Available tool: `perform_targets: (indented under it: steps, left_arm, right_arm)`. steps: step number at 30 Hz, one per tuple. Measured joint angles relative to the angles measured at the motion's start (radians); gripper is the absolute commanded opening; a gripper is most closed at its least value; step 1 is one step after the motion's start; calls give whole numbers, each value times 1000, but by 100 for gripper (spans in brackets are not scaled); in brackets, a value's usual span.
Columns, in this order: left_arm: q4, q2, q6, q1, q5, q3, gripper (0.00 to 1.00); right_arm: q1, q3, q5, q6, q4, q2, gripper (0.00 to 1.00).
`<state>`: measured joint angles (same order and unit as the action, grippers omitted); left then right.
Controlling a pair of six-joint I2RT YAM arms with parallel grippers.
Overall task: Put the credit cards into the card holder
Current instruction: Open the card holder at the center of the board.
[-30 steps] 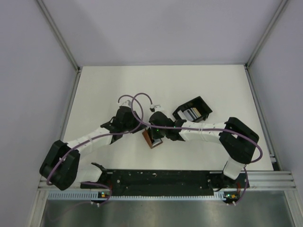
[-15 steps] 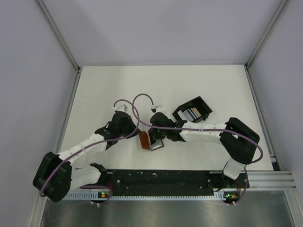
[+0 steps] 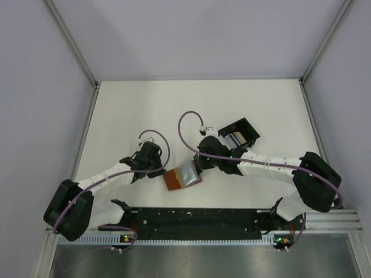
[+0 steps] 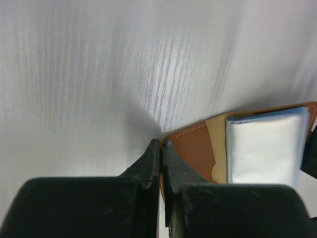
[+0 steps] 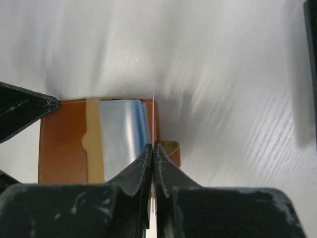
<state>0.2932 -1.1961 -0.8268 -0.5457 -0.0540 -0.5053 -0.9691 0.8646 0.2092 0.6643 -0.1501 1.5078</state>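
The brown leather card holder [image 3: 173, 179] lies opened flat on the white table between both grippers. Clear plastic card [image 3: 188, 172] sleeves lie on its right half, also seen in the left wrist view [image 4: 265, 148] and the right wrist view [image 5: 121, 134]. My left gripper [image 4: 161, 143] is shut on the left edge of the card holder [image 4: 190, 153], where a tan sliver shows between the fingers. My right gripper [image 5: 153, 145] is shut on a thin credit card [image 5: 154, 114] seen edge-on, by the holder's right edge and closing tab [image 5: 171, 148].
A black open-frame slotted box [image 3: 236, 133] with more cards [image 3: 233, 139] stands just behind the right arm; its edge shows in the right wrist view [image 5: 312, 49]. White walls with metal rails enclose the table. The arms' black base rail [image 3: 197, 217] runs along the near edge.
The left gripper closed on the holder's edge and drew it left and nearer. The right gripper shifted right. The holder went from nearly folded to spread flat.
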Motion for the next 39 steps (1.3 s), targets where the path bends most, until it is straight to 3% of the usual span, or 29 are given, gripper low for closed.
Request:
perform_targets:
  steps: [24,39]
  left_arm:
    - [-47,-100,70,0,-3,-53,0]
    - [-61,-116,72,0,1,-60,0]
  right_arm:
    - [64,-79,-162,4,59,-129,0]
    - [64,-82,-225,26,103,-84,0]
